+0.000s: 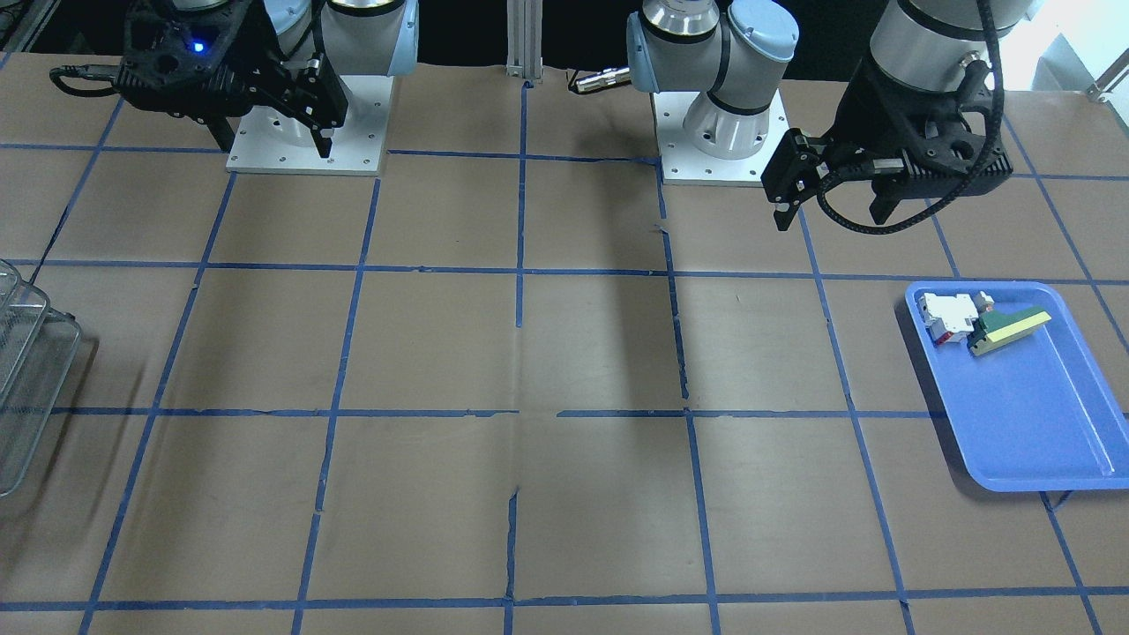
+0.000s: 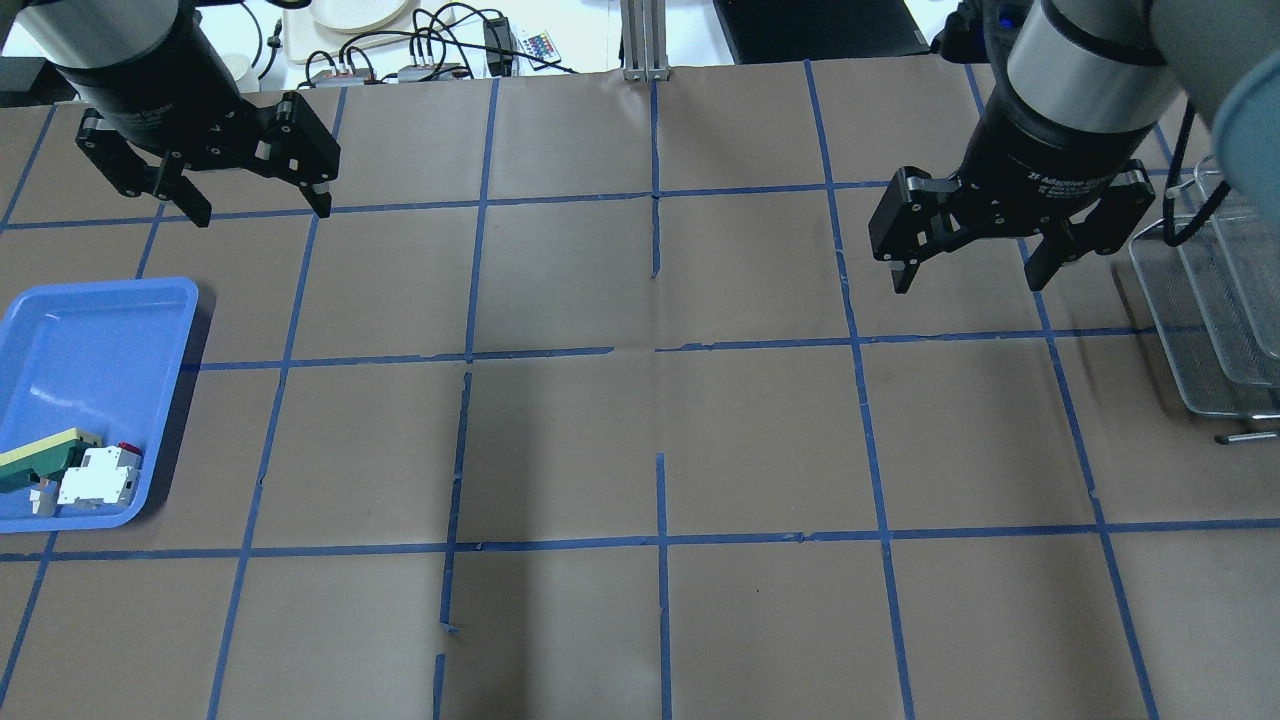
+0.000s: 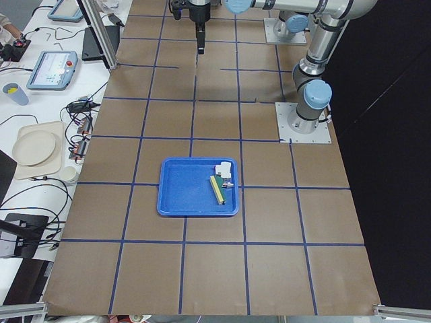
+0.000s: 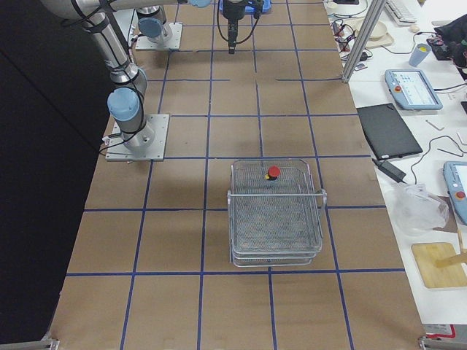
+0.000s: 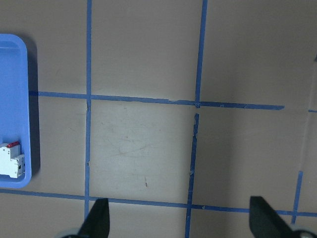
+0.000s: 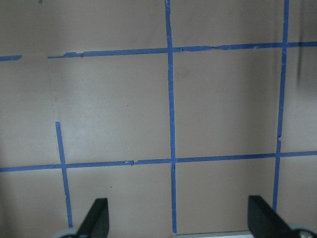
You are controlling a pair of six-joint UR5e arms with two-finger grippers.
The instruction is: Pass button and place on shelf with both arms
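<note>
The button [image 4: 273, 172] shows its red cap in the exterior right view. It lies in the top tier of the wire-mesh shelf [image 4: 276, 211], at the end nearer the table's middle. The shelf also shows at the overhead view's right edge [image 2: 1210, 300] and the front view's left edge [image 1: 26, 370]; the button is hidden there. My right gripper [image 2: 968, 275] hangs open and empty above the table, just left of the shelf. My left gripper [image 2: 262, 205] hangs open and empty beyond the blue tray. Both wrist views show spread fingertips [image 5: 96, 218] [image 6: 96, 218] over paper, the left one also the blue tray's edge with the white-and-red block.
A blue tray [image 2: 90, 340] on my left holds a white-and-red block [image 2: 100, 478] and a green-and-yellow wedge [image 2: 40, 455]. The arm bases [image 1: 309, 123] [image 1: 723, 132] stand at the robot's edge. Brown paper with a blue tape grid covers the table. A laptop [image 4: 387, 131] lies on the operators' bench.
</note>
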